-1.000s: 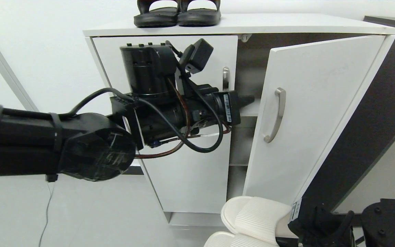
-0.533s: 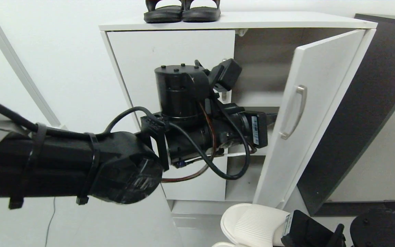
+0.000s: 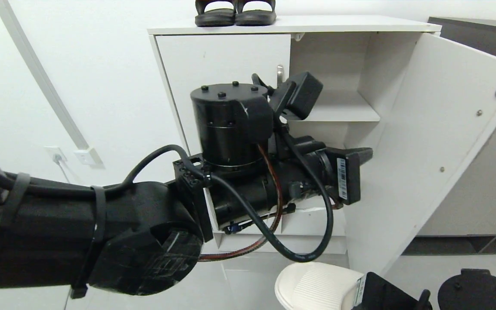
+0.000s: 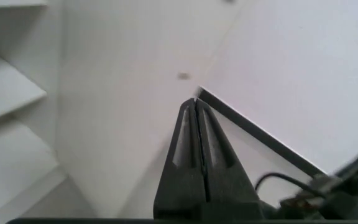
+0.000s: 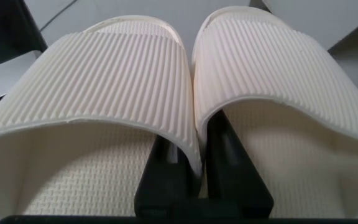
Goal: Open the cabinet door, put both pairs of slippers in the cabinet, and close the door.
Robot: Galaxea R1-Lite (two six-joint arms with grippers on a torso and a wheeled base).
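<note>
The white cabinet (image 3: 218, 64) has its left door shut and its right door (image 3: 424, 142) swung wide, inner face and catch plate showing. Bare shelves (image 3: 342, 112) lie inside. A black pair of slippers (image 3: 235, 13) rests on the cabinet top. My left gripper (image 3: 366, 153) is shut, and its tip (image 4: 196, 106) is against the open door's inner face (image 4: 123, 93). Low in front of the cabinet, my right gripper (image 5: 194, 155) is shut on the touching inner walls of the white ribbed slippers (image 5: 129, 74). One white slipper (image 3: 312, 286) is in the head view.
A dark grey unit (image 3: 476, 26) stands just right of the open door. On the wall left of the cabinet are a slanted white strip (image 3: 37, 73) and a socket (image 3: 56, 153). Pale floor lies below the cabinet.
The right door has swung from partly open to wide open, with my left gripper moving right along its inner side. The head view has shifted. The right gripper keeps its hold on the white slippers.
</note>
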